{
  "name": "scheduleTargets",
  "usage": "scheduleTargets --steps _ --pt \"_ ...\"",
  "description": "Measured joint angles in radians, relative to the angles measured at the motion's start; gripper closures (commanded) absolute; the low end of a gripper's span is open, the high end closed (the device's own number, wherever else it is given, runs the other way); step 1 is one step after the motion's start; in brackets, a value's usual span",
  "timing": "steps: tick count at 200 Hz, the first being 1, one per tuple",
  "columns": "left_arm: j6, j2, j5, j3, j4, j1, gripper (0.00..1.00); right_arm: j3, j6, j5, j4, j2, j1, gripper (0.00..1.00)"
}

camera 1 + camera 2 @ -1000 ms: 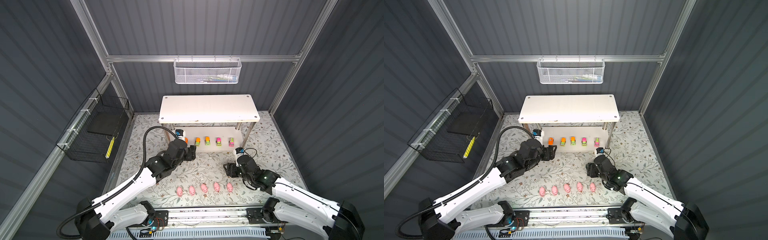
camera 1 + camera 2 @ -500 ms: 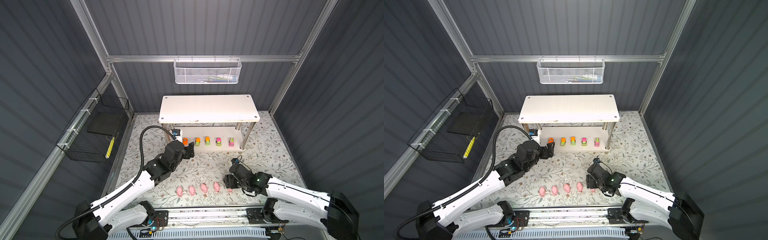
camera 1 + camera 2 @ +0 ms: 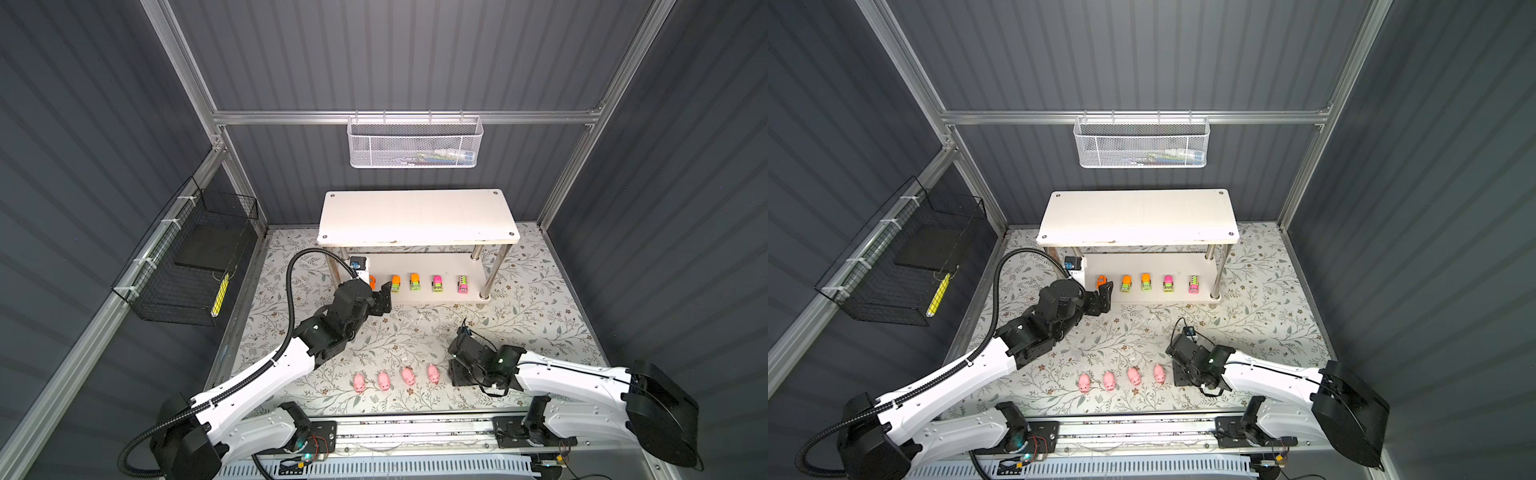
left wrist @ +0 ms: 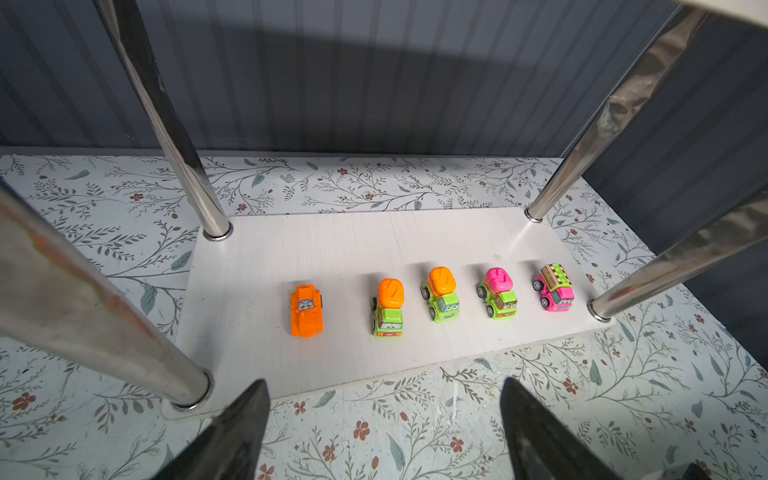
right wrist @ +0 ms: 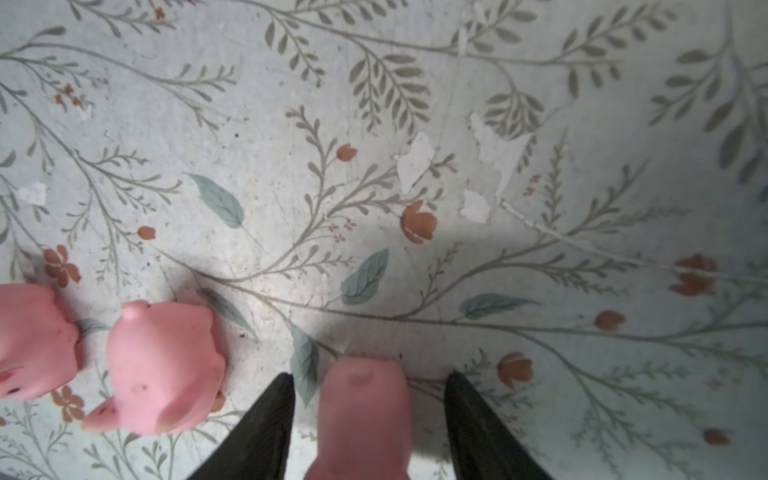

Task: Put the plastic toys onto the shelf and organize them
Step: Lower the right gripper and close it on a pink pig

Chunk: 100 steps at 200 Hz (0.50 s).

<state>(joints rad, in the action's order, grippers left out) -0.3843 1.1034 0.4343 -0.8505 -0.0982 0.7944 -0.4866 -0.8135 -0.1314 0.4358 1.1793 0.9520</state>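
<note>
Straddling pig (image 5: 363, 419) on floral mat (image 5: 415, 124), right gripper (image 5: 369, 375) parted, left gripper (image 4: 383, 381) wide, grey walls (image 3: 415, 54)

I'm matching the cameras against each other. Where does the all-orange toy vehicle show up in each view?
In a top view: all-orange vehicle, left end of the row on the shelf's lower board.
In a top view: the vehicle, same spot.
Left wrist: at the row's end, beside an orange-drummed green truck.
Right wrist: not in it.
Shared landmark: the lower board.
</note>
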Motion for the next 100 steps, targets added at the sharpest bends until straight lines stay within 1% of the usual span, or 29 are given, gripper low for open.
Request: scheduleTargets --steps 39,78,100 --pt "0.0 0.012 -0.008 0.011 0.015 -0.016 0.13 -0.005 -0.002 -0.007 0.007 0.011 0.003 0.59" --pt "0.0 0.033 -0.031 0.011 0.032 -0.037 0.13 -0.015 -0.01 -0.018 0.04 0.011 0.013 0.65" --pt "0.0 0.04 -0.047 0.011 0.037 -0.056 0.14 -0.028 -0.017 -0.037 0.08 -0.013 0.016 0.66"
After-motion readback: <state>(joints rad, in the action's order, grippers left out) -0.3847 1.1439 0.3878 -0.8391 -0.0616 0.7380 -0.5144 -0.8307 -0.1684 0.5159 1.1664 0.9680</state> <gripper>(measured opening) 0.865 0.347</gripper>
